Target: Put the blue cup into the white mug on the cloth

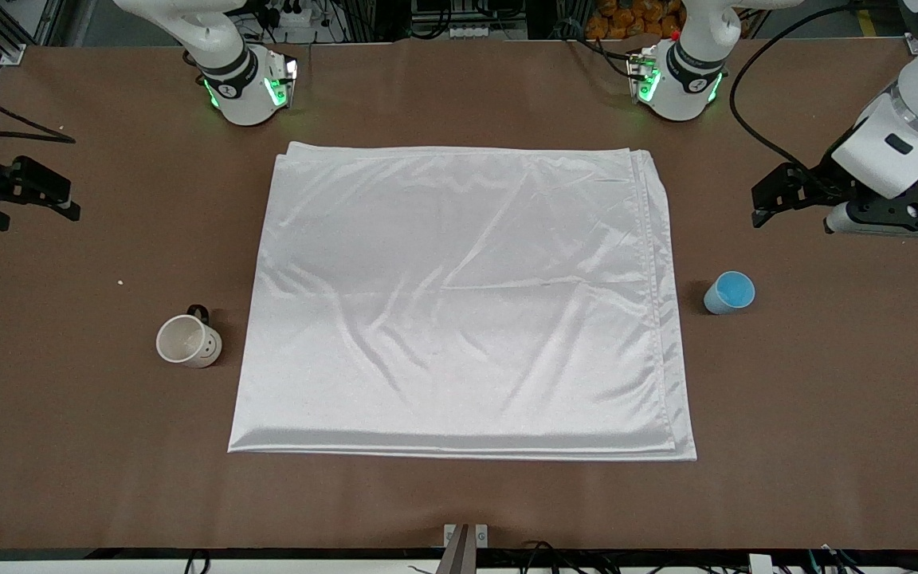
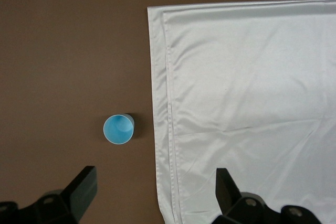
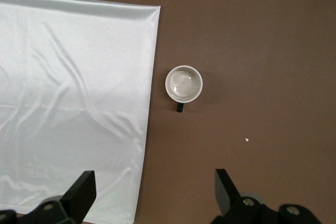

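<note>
Blue cup (image 1: 729, 292), small, light-blue, tapered and handleless: we record it upright on the brown table (image 1: 92, 446), just beside the edge of the large shiny white folded cloth (image 1: 459, 303) toward the left arm's end. We list the small off-white round mug (image 1: 188, 341), thin black handle, upright on the table beside the cloth's edge toward the right arm's end. We note the left gripper (image 2: 157, 192) over the table near the cup, fingers spread wide, empty; the right gripper (image 3: 155, 190) likewise wide and empty, over the table near the mug.

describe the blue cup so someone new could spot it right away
Find the big white cloth mid-table. On the bare brown table beside its edge toward the left arm's end stands the blue cup, upright. It's light blue and handleless, unlike the white mug.
</note>
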Robot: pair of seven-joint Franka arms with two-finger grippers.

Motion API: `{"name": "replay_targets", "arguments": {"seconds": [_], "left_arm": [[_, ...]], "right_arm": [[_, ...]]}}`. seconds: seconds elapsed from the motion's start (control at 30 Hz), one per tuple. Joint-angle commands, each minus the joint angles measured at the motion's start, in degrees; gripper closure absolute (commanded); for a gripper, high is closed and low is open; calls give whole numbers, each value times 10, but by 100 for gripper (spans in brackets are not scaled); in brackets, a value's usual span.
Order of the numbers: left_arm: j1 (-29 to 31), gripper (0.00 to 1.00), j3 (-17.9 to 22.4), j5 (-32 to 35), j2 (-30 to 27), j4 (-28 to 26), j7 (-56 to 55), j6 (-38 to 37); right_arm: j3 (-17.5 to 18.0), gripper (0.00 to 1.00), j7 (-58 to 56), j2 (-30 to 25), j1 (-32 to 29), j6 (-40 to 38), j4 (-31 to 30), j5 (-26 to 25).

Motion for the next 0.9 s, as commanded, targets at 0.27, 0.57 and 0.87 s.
{"name": "replay_targets", "arguments": {"seconds": [0.27, 0.57, 0.87], "left_arm": [[3, 0, -5, 7, -6, -5, -2, -24], [1, 0, -8, 12, -6, -33, -6, -23], [7, 0, -8, 13, -4, -79, -6, 13]], "right_arm": [[-5, 0, 2, 13, -7, -13, -13, -22], [-4, 0, 8, 61, 0, -29, -29, -31], [-4, 0, 8, 56, -3, 74, -139, -28]]}}
